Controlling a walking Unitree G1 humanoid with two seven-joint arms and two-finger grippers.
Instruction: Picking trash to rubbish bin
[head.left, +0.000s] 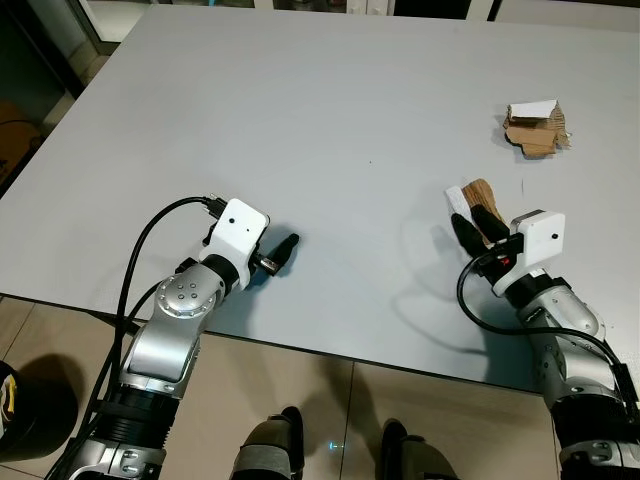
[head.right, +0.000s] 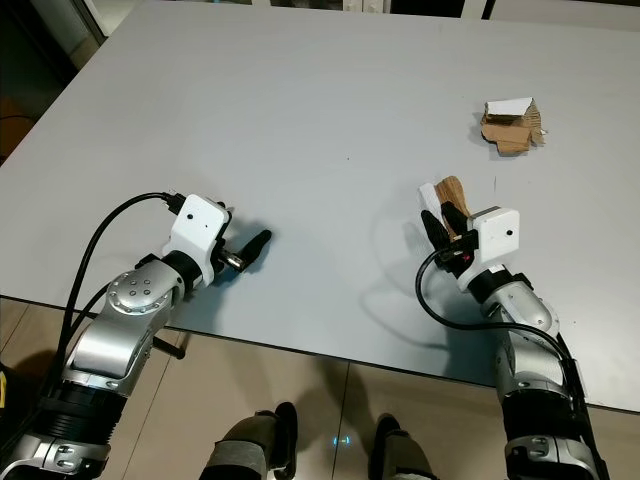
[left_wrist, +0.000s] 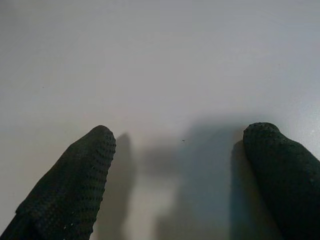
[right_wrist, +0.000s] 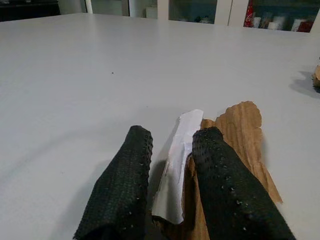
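Observation:
A torn brown cardboard scrap with a white strip (head.left: 478, 192) lies on the grey table (head.left: 330, 110) near its front right. My right gripper (head.left: 474, 217) rests low on the table with its two black fingers open around this scrap's white strip. In the right wrist view the white strip (right_wrist: 181, 150) lies between the open fingers, and the brown part (right_wrist: 242, 125) spreads behind one finger. A second crumpled cardboard piece (head.left: 535, 128) sits farther back on the right. My left gripper (head.left: 283, 250) lies open on the table's front left, with bare tabletop between its fingers (left_wrist: 75, 185).
The table's front edge (head.left: 330, 355) runs just before my arms, over a tiled floor. A dark round container (head.left: 30, 410) stands on the floor at the lower left. My two feet (head.left: 340, 450) show below the edge.

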